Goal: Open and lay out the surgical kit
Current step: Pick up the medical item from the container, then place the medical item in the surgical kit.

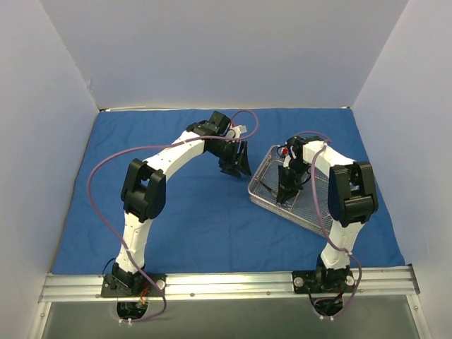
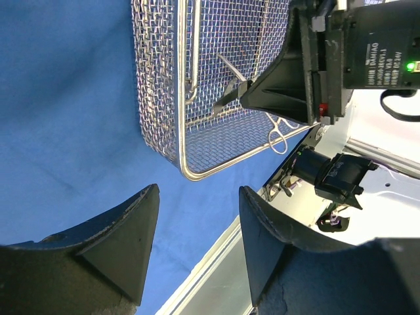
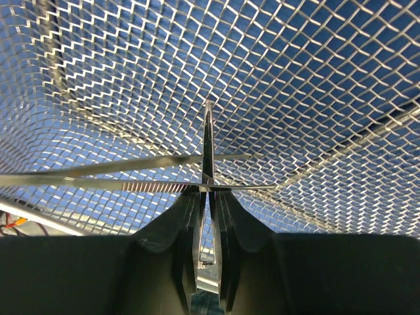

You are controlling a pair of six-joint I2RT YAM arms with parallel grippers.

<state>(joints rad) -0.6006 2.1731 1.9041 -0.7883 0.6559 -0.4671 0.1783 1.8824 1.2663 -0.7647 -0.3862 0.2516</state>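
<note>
Right wrist: I see right gripper (image 3: 209,197) jaws pinched tight on thin instrument (image 3: 208,141), edge-on, inside mesh tray (image 3: 315,79). Other instruments (image 3: 131,165) lie crosswise on tray floor. Left gripper (image 2: 199,197) jaws wide apart, empty, over blue cloth (image 2: 65,131), near tray corner.

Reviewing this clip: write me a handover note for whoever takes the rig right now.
Left hand: open, empty, over the blue cloth beside the mesh tray.
Right hand: inside the mesh tray, shut on one thin instrument.
Done: blue cloth is spread flat, with the mesh tray uncovered on its right part.
Left: lift out the thin instrument and lay it on the blue cloth. At least two other instruments lie in the tray, and none shows on the cloth.
</note>
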